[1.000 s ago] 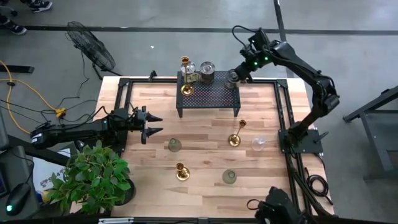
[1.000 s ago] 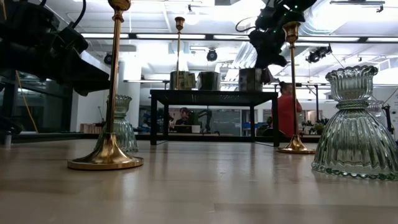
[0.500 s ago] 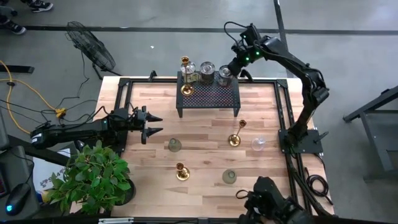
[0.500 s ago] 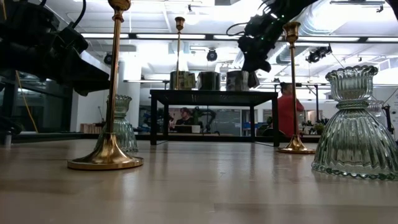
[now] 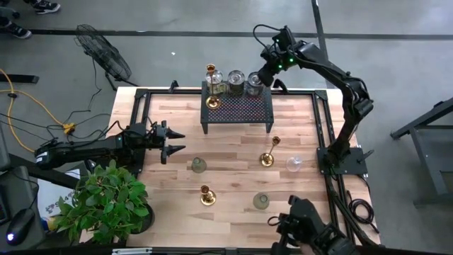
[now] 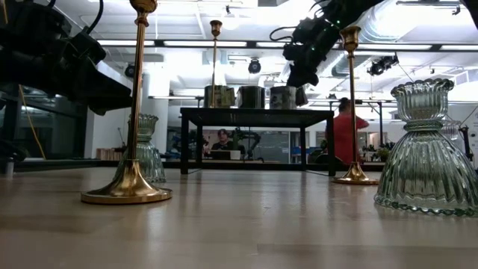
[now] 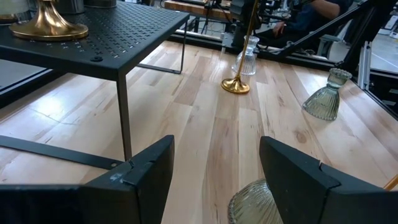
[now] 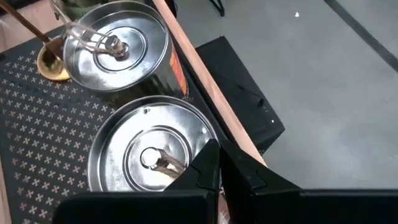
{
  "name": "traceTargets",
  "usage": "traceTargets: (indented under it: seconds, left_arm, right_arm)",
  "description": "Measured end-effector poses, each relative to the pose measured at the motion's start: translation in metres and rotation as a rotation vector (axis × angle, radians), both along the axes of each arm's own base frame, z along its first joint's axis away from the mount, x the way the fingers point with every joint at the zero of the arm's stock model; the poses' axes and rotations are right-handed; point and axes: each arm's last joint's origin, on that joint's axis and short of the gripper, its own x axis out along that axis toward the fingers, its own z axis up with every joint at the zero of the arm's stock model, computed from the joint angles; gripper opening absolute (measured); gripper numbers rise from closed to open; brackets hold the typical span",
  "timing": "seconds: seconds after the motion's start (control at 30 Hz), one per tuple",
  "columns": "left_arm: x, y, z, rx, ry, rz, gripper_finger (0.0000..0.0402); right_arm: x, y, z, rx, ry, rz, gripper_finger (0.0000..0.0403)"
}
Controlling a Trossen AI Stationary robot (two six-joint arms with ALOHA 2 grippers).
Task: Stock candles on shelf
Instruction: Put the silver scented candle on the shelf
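Right gripper (image 5: pixel 260 76) at the shelf's (image 5: pixel 241 108) far edge
Its fingers are closing tightly on a lidded jar candle (image 5: pixel 254 83); the left gripper (image 5: pixel 175 141) is waiting open.

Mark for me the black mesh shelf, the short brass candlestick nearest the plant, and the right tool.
Black perforated metal shelf (image 5: pixel 241 108), high view, bare mesh top.
Short brass candlestick (image 5: pixel 207 196), high view, base.
Right tool (image 5: pixel 259 80), high view, fingertips.

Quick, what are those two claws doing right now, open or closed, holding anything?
Left gripper: open, holding nothing, hovering over the table.
Right gripper: shut, empty, above the jar candle on the shelf.
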Motion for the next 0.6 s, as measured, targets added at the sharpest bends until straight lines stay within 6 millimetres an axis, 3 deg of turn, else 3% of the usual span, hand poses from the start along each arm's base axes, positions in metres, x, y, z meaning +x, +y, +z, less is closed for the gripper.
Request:
traceTargets:
  seconds: [0.6]
  left_arm:
    - [0.0, 0.0, 0.0, 0.0, 0.0, 0.0, 0.023]
  right_arm:
    - [-0.0014, -0.0022, 0.0009, -0.088, 0.019, 0.105, 0.0003]
